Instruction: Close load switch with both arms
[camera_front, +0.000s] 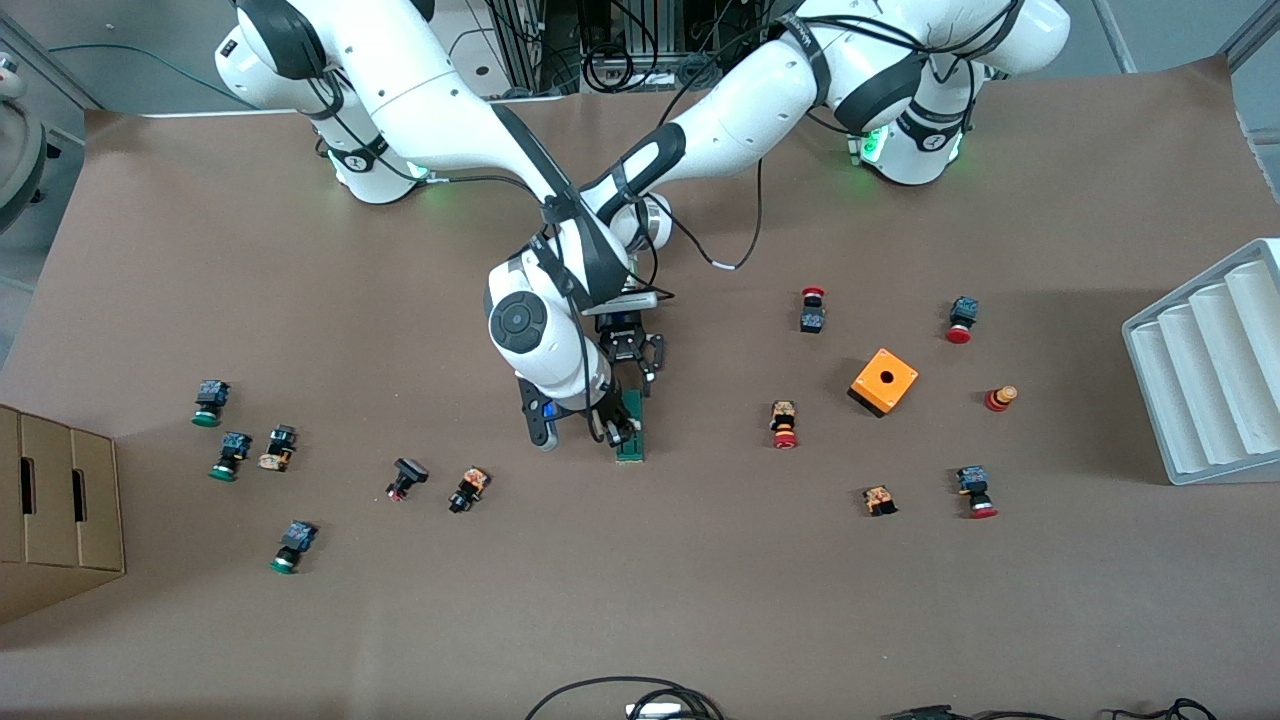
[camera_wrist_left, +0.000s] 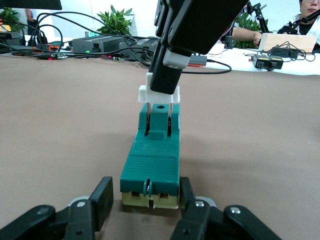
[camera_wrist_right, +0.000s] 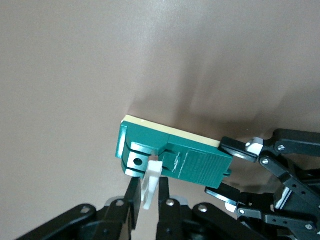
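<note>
The green load switch (camera_front: 630, 440) lies flat at the middle of the table, with its long side pointing toward the front camera. My right gripper (camera_front: 615, 425) comes down on the end nearer the front camera and is shut on the small white handle (camera_wrist_right: 152, 180), which stands raised above the green body (camera_wrist_right: 195, 162). My left gripper (camera_front: 634, 372) is low at the switch's other end. Its fingers (camera_wrist_left: 102, 200) stand open on either side of the body (camera_wrist_left: 150, 160); one touches it and the other has a small gap. The handle (camera_wrist_left: 159, 93) shows in the right gripper's grasp.
An orange box with a round hole (camera_front: 883, 381) and several red-capped push buttons (camera_front: 783, 424) lie toward the left arm's end. Green-capped buttons (camera_front: 208, 402) and a cardboard box (camera_front: 55, 510) are toward the right arm's end. A grey ribbed tray (camera_front: 1210, 370) sits at the table edge.
</note>
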